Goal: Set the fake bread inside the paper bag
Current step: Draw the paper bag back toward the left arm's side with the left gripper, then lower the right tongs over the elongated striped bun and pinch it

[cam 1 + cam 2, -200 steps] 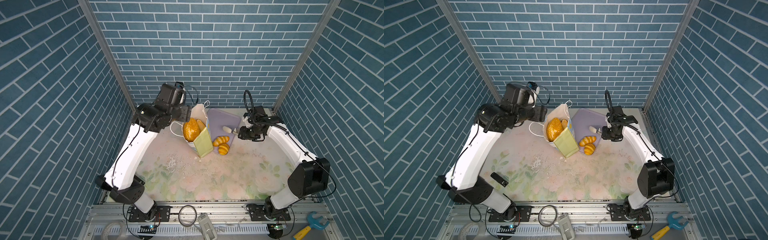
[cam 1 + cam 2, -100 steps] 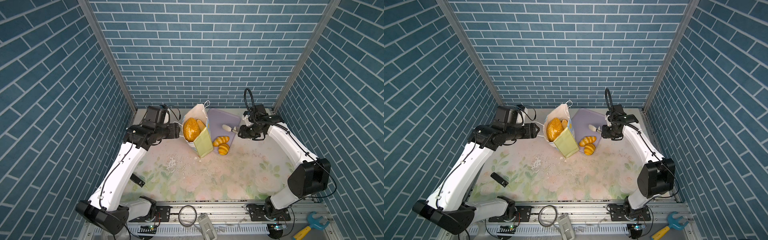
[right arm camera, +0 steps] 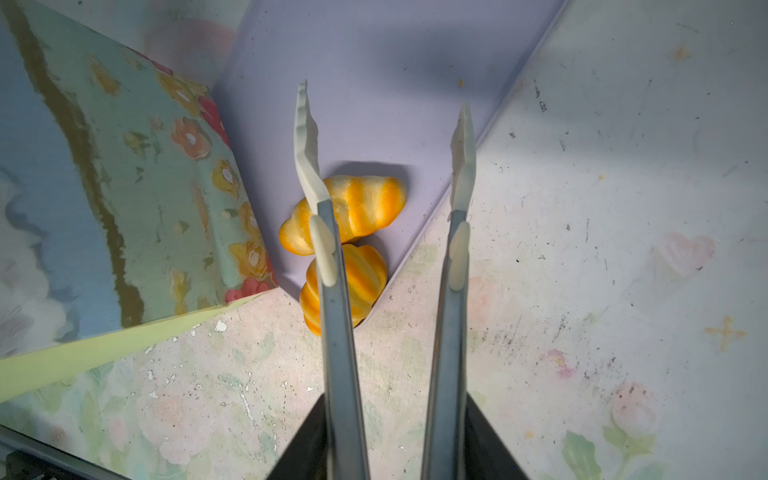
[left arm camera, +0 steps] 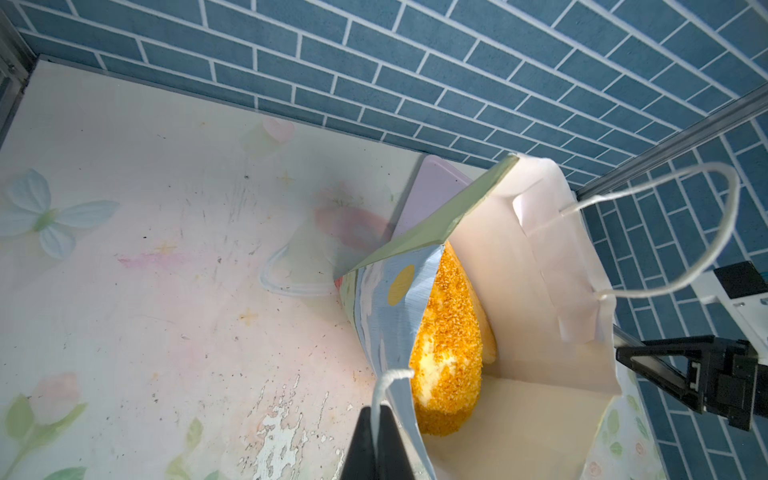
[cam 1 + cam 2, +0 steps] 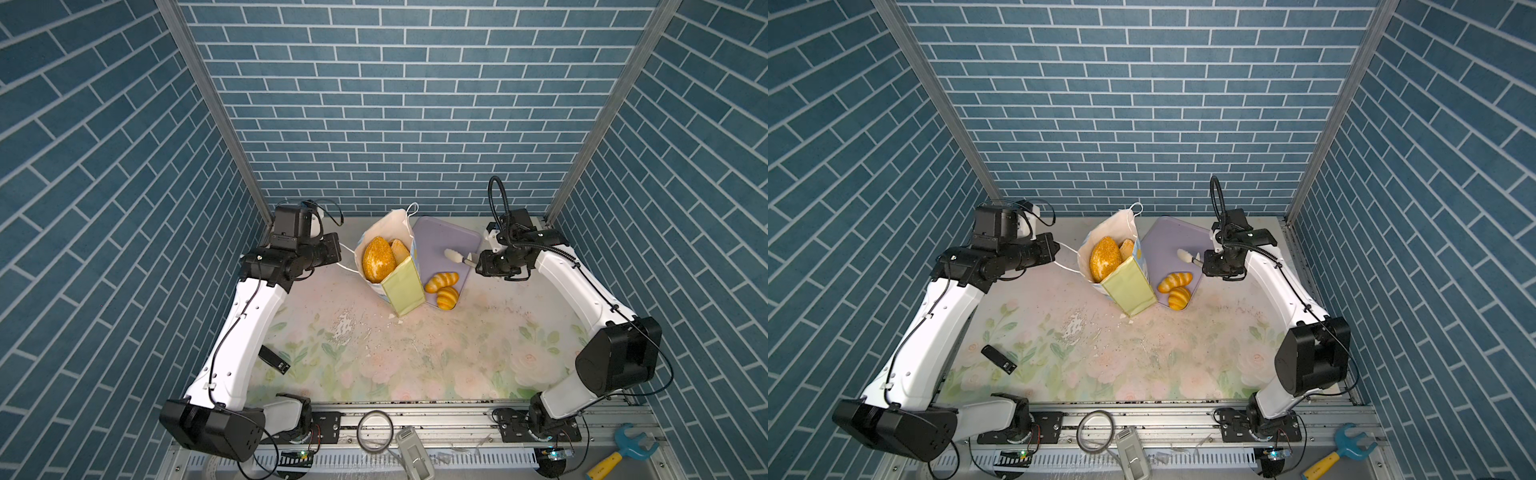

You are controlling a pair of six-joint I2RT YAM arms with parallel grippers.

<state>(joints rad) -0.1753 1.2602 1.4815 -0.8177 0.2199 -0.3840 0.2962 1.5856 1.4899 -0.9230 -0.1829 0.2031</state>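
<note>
Your left pincer (image 4: 377,411) is clamped shut on a cord handle (image 4: 388,376) of the paper bag (image 5: 403,286). Your right pincer (image 3: 395,403) grips tongs (image 3: 338,332), their tips spread apart over the tray (image 5: 440,237) at the bag's 3 o'clock. A seeded loaf (image 5: 377,259) sits inside the bag; two rolls (image 5: 441,281) lie at the tray's 6 o'clock corner.
</note>
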